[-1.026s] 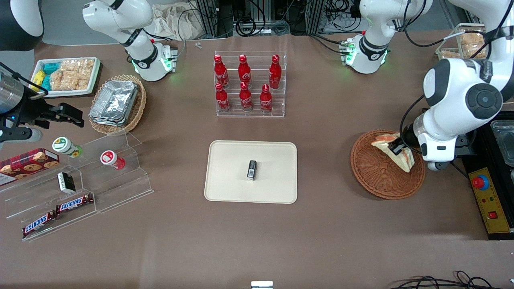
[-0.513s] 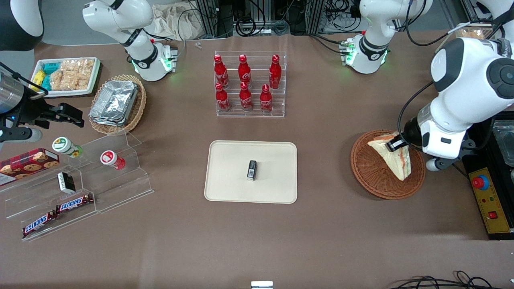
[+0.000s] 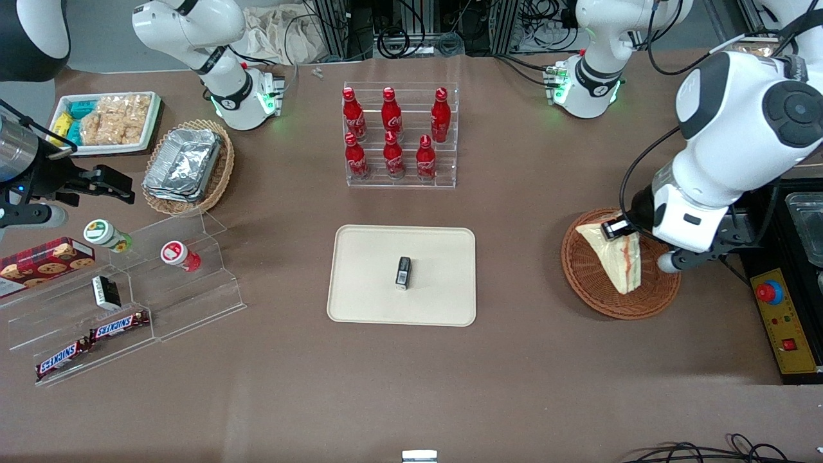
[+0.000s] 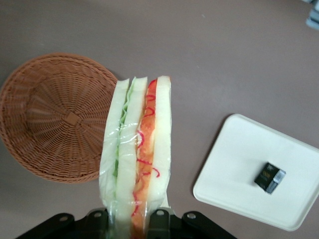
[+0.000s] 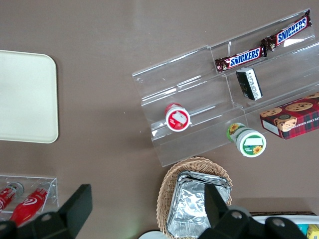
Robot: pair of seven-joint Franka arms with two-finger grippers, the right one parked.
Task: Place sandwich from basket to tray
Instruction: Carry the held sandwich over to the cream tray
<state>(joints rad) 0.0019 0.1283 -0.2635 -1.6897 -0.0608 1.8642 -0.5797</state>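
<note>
A: Take the tray (image 3: pixel 366 302) as the marker. What lies toward the parked arm's end of the desk (image 3: pixel 411 386) from it?

B: Two Snickers bars (image 3: pixel 90 342), one cookie box (image 3: pixel 45 258), two capped jars (image 3: pixel 144 244), and one tan basket of foil containers (image 3: pixel 186 166).

A: And on the tray?

B: One small black object (image 3: pixel 403 272). Farther from the front camera than the tray stand six red bottles (image 3: pixel 393 132) in one clear rack.

A: Toward the working arm's end?

B: One round woven basket (image 3: pixel 595 283). One sandwich (image 3: pixel 614 257) is raised above it, pinched at its end by the claw (image 3: pixel 618 229), whose fingers (image 4: pixel 158 219) are closed narrow on the wrapper.
</note>
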